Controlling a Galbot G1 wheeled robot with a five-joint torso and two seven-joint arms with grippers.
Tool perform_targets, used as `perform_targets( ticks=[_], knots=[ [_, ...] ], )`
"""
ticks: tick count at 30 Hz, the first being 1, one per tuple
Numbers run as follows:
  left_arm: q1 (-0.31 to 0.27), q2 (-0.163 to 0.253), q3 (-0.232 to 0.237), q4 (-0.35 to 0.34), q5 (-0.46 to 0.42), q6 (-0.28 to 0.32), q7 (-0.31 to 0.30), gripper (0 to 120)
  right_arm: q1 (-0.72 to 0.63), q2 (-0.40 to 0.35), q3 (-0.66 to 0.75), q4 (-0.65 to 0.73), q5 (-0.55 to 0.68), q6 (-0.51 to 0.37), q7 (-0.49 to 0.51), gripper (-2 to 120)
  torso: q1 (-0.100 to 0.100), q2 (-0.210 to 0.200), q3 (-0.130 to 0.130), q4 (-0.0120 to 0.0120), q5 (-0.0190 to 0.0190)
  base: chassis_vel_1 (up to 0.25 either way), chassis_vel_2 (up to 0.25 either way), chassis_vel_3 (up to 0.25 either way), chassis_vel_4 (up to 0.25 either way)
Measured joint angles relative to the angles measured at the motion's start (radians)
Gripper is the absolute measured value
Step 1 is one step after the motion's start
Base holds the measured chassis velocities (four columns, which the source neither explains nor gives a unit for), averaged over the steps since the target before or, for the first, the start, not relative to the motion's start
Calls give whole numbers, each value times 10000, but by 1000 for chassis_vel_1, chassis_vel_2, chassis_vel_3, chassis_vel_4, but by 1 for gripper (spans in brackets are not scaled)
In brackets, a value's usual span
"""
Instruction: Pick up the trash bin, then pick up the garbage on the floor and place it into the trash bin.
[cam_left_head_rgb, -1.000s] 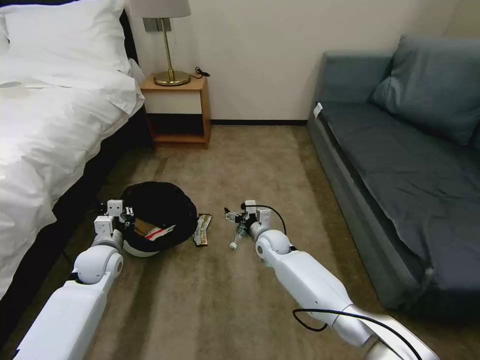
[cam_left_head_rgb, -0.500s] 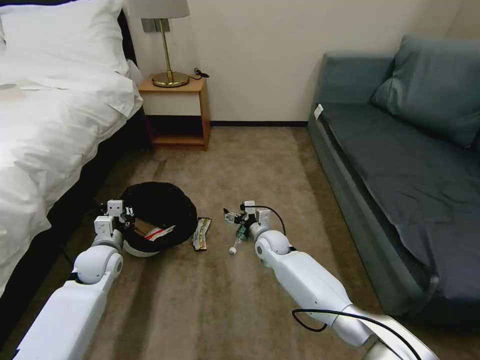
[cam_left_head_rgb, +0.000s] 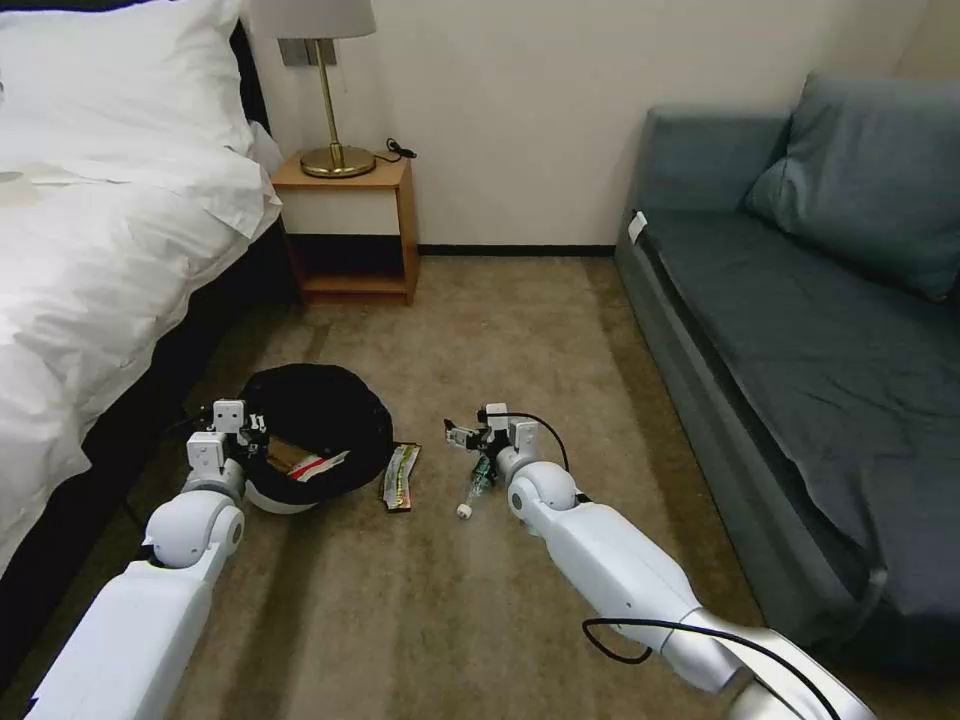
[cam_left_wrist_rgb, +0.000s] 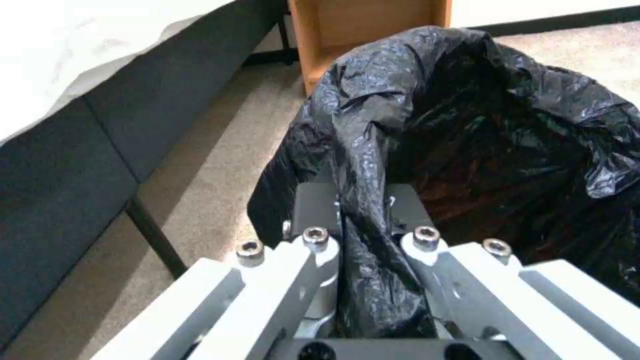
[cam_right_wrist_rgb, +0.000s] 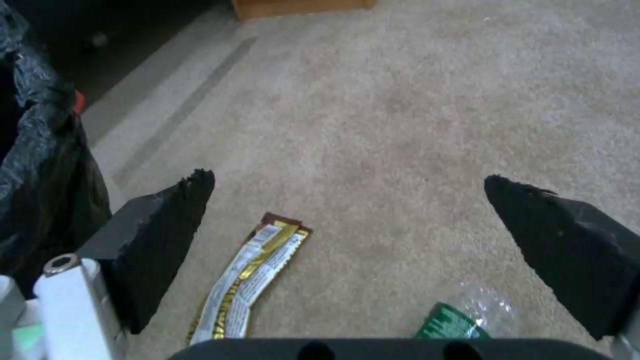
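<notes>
Left gripper (cam_left_wrist_rgb: 363, 220) clamped on the rim of the small round white trash bin with crinkly black plastic liner bag (cam_left_head_rgb: 318, 430); in the left wrist view both fingers (cam_left_wrist_rgb: 313, 210) pinch a fold of the liner between them. Bin is held up off the tan carpet (cam_left_head_rgb: 520, 330) beside the white-sheeted bed (cam_left_head_rgb: 90, 260), tilted, mouth facing the camera. Inside it: crumpled tan paper bag (cam_left_head_rgb: 283, 455) and red-and-white wrapper (cam_left_head_rgb: 320, 465). Just right of the bin, flat on the carpet, dark-and-gold flat wrapper (cam_left_head_rgb: 400, 477), clear of the liner edge. Right of that, small clear plastic bottle with green label (cam_left_head_rgb: 475, 488) lying on its side, white cap toward the robot. Right gripper (cam_right_wrist_rgb: 347, 220) low over the carpet, jaws spread wide, nothing between them; in the right wrist view wrapper (cam_right_wrist_rgb: 248, 280) and bottle (cam_right_wrist_rgb: 460, 315) both lie close under it. Dark grey-blue sofa (cam_left_head_rgb: 800, 300) far right. Wooden nightstand (cam_left_head_rgb: 350, 225) with brass lamp (cam_left_head_rgb: 330, 90) at the back wall.
</notes>
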Motion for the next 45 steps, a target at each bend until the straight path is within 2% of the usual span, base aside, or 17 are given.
perform_targets(
  ticks=[45],
  knots=[
    [-38, 39, 64, 128, 30, -58, 113, 5, 60, 173, -115, -408, -94, 145, -225, 100, 0, 0, 0, -1, 0, -27, 26, 25, -24]
  ],
)
